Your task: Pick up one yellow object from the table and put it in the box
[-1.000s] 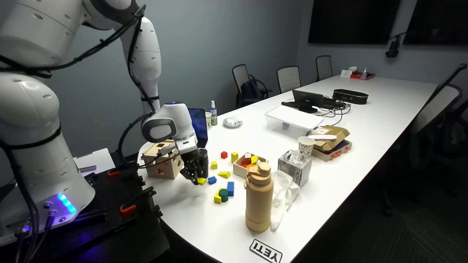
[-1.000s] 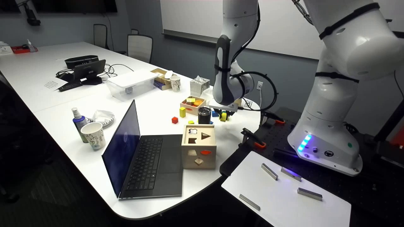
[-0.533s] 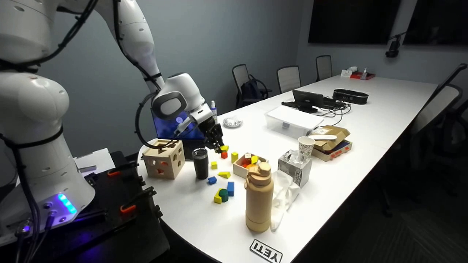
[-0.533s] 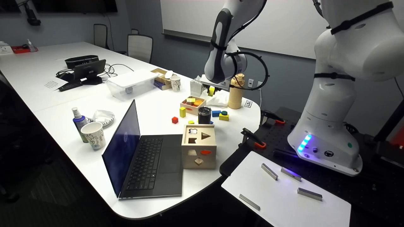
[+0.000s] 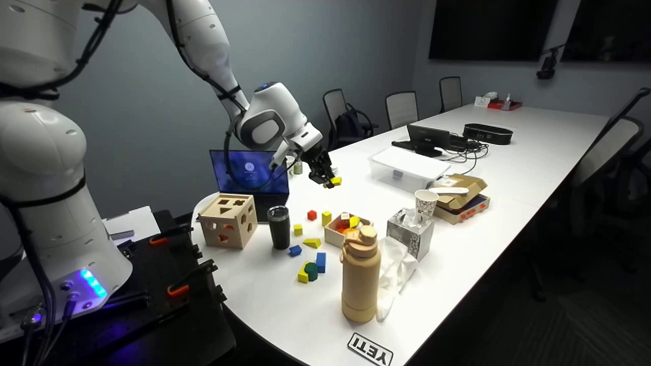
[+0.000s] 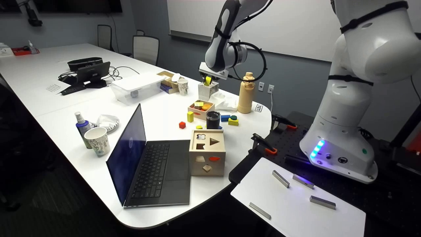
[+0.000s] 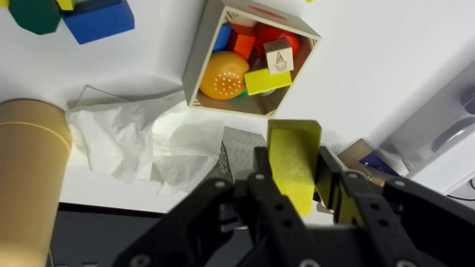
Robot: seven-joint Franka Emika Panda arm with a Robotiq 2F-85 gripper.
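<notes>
One yellow block (image 7: 294,168) in the claw (image 7: 294,159); fingers (image 7: 262,160) snug against both sides.

The box (image 6: 207,153) is smooth wood, the bottle (image 5: 360,279) matt, the tissue (image 7: 137,137) crumpled paper.

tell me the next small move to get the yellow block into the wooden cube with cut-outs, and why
Probably carry the yellow block toward the wooden cube without lowering it: the gripper is shut on the block above the table, away from the cube, and in both exterior views the black tumbler shows between them, so height should help clear it.
</notes>
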